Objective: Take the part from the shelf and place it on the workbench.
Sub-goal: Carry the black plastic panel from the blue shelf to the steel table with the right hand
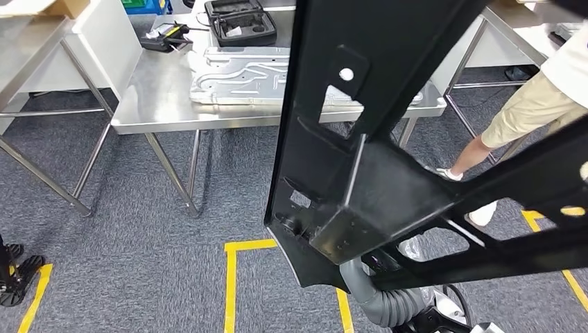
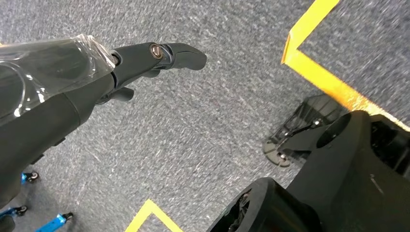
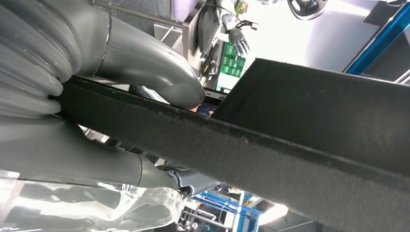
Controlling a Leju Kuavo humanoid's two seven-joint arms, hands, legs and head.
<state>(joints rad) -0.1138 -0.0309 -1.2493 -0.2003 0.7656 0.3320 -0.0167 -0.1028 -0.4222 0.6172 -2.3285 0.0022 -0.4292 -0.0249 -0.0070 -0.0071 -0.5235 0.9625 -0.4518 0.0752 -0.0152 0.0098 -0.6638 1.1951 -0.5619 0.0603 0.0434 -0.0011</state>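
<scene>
A big black plastic part [image 1: 374, 139] with cut-outs and ribs stands upright close in front of me in the head view. My right hand [image 1: 385, 298] grips it from below at its lower edge. In the right wrist view the right hand [image 3: 121, 58] clamps the part's flat black edge [image 3: 290, 145] between the thick grey thumb and the fingers. The steel workbench [image 1: 159, 97] stands ahead, across a strip of carpet. My left hand [image 2: 145, 63] hangs over the grey carpet with its fingers stretched out and nothing in it.
On the workbench lie a pressed silver metal panel [image 1: 243, 76], an open black case [image 1: 243, 24] and a black and yellow tool [image 1: 166, 36]. A person [image 1: 534, 104] stands at the right by another table [image 1: 513, 28]. Yellow floor tape [image 1: 232, 277] marks the carpet.
</scene>
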